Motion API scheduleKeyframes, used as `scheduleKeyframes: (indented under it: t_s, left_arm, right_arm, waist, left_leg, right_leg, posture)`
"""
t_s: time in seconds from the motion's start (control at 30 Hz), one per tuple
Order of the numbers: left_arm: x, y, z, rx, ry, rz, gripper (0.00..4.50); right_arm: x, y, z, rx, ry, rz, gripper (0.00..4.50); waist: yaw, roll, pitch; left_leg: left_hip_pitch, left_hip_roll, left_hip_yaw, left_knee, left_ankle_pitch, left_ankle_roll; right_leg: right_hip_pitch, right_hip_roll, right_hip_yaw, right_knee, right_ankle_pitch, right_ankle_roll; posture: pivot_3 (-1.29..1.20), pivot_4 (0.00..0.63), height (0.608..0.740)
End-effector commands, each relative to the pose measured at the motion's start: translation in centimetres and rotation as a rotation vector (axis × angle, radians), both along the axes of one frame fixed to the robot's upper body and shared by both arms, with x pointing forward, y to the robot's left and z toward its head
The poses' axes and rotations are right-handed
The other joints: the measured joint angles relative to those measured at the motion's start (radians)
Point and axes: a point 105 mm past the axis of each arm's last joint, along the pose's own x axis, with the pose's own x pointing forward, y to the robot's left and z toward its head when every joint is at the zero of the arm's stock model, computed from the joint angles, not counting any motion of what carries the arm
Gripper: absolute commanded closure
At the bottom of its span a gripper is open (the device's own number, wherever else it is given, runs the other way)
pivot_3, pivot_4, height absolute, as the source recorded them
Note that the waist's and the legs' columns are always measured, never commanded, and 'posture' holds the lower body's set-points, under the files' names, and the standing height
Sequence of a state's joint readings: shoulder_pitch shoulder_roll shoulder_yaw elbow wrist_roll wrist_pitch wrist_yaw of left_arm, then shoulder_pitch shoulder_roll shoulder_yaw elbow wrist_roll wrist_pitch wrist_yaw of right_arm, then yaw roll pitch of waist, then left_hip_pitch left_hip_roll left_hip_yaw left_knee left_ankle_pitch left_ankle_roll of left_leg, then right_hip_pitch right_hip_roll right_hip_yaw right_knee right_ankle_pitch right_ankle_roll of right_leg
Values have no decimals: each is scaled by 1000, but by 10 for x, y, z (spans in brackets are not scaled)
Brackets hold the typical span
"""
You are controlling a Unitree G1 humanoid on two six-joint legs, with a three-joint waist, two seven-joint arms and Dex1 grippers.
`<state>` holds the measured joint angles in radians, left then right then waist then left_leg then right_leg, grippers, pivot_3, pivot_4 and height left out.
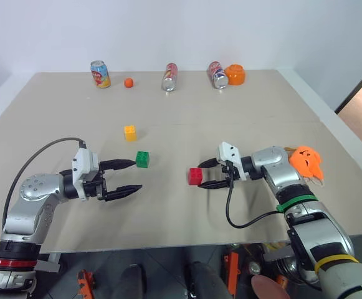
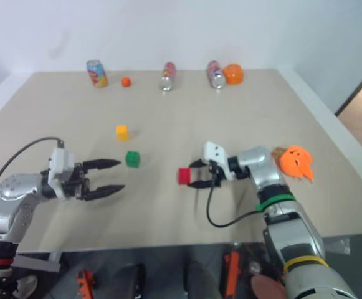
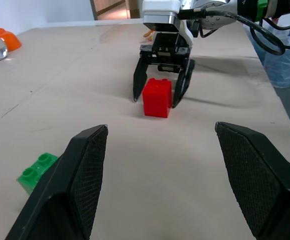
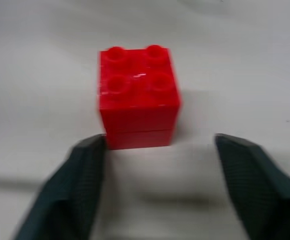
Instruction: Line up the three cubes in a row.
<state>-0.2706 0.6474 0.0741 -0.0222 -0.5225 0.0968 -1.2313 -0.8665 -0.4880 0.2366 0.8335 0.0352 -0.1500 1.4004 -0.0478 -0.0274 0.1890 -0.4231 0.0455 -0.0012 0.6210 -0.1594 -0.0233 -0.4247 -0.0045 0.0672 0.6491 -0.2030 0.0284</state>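
- Right gripper (image 1: 207, 175), centre-right of the frame, has its fingers spread wide, gripping nothing; the red cube (image 1: 195, 176) sits on the table (image 1: 243, 118) at their tips.
- Left gripper (image 1: 129, 176), lower left, is open and empty, beside the green cube (image 1: 142, 159).
- Yellow cube (image 1: 129, 132) lies above, left of centre.

Light was bright and even with soft shadows on the table (image 1: 243, 118), though the right wrist view was blurred.
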Motion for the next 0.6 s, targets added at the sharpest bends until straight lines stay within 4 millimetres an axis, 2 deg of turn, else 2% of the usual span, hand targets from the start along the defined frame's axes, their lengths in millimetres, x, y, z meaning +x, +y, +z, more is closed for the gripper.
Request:
scheduleKeyframes:
  t_s: [0.03, 0.13, 0.3, 0.37, 0.43, 0.53, 0.6]
  left_arm:
    - [-1, 0, 10, -1, -41, -4, 924]
    - [0, -1, 10, -4, -42, -5, 924]
    - [0, 6, 8, 1, -28, 10, 924]
    - [-1, 12, 6, 6, -3, 30, 924]
    - [-1, 18, 3, 16, 15, 63, 924]
    - [0, 30, -4, 39, 48, 127, 924]
    - [2, 40, -7, 49, 45, 191, 924]
  right_arm:
    - [-1, -9, -2, -48, 39, -2, 191]
    - [-5, -20, 5, -69, 69, 12, 191]
    - [-19, -61, 20, -174, 95, 30, 191]
    - [-18, -78, 25, -222, 75, 0, 191]
    - [-13, -86, 36, -223, 35, -37, 191]
    - [8, -80, 72, -76, -64, -148, 191]
    - [22, -71, 107, 76, -146, -221, 191]
  waist:
    - [0, 0, 0]
    - [3, 0, 0]
    - [8, 0, 0]
    - [5, 0, 0]
    - [-2, 0, 0]
    - [-20, 1, 2]
    - [-29, 2, 3]
  left_leg:
    - [0, 0, 0, -1, 0, 0]
    - [0, 0, -1, -3, -2, -1]
    - [-2, -1, -1, -3, -4, -4]
    - [-2, -2, 0, -3, -4, -5]
    - [-2, -1, 1, -3, -5, -4]
    - [1, 2, 2, -3, -5, -3]
    - [1, 2, 3, -3, -5, -3]
  right_leg:
    - [0, 0, 0, 0, 0, 0]
    - [0, 1, 0, 0, -1, 1]
    - [-1, 0, 0, 0, -4, 3]
    - [-1, -1, 1, -1, -4, 3]
    - [-2, -1, 1, -1, -5, 3]
    - [-3, 1, 2, 0, -4, 0]
    - [-5, 2, 2, 2, -3, -1]
  posture:
    - [0, 150, 740]
    - [0, 150, 740]
    - [0, 150, 740]
    - [0, 150, 740]
    - [0, 150, 740]
    - [0, 150, 740]
    - [0, 150, 740]
